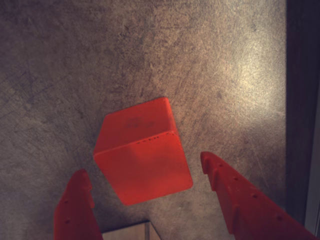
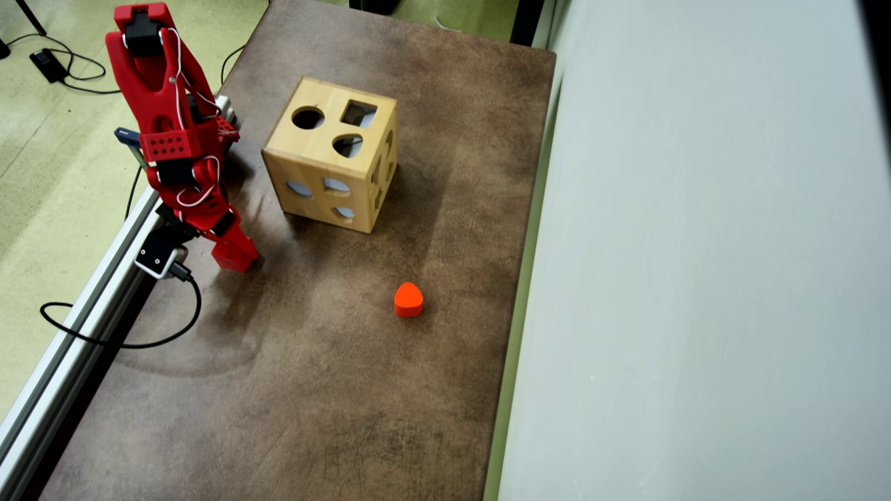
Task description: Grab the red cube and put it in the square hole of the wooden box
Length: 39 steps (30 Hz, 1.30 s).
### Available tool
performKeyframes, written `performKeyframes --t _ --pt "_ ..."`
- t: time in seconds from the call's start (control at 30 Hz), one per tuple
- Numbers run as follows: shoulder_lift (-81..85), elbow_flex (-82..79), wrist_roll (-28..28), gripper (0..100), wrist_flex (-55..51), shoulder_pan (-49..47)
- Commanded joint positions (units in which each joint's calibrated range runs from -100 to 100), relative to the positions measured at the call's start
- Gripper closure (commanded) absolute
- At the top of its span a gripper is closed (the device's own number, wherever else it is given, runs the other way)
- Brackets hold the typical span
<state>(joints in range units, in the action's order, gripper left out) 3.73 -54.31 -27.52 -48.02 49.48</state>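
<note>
Nearest the wrist camera, two red plastic fingers of the gripper (image 1: 145, 175) are seen entering from the bottom edge, spread apart, with the small glossy red cube (image 1: 142, 150) lying between and just ahead of them on the mottled brown table (image 1: 75, 60). No contact between the jaws and the cube is visible; a gap is seen on the right side, while the left fingertip sits close to the cube's lower corner. The cube is turned at an angle to the fingers, so its flat faces are not squared to them. In the overhead view the cube is found under the tip of the red arm (image 2: 174, 146), near the table's left edge, well apart from the large pale wooden box (image 2: 330, 156), whose square hole (image 2: 358, 113) is cut in the top face beside a round one. An orange-red rounded block (image 2: 408, 300) rests further out on the table. The cube is judged to be light, rigid and rather slippery from its gloss, so it is best taken across two opposite flat faces, near mid-height, once the jaws are aligned with them; a corner grip would probably let it twist out.
</note>
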Motion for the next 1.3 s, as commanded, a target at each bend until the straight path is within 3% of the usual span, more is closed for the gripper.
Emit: performKeyframes --t 0.0,0.27,0.6,1.1,1.27 --pt "0.3 2.3 -0.2 65 0.4 0.1" --pt "0.3 2.1 -0.1 67 3.1 0.4" --pt "-1.2 2.1 -0.2 80 4.6 0.2" --pt "-1.6 1.4 -0.2 80 4.6 -0.3" --pt "-1.6 1.2 -0.2 72 4.6 -0.3"
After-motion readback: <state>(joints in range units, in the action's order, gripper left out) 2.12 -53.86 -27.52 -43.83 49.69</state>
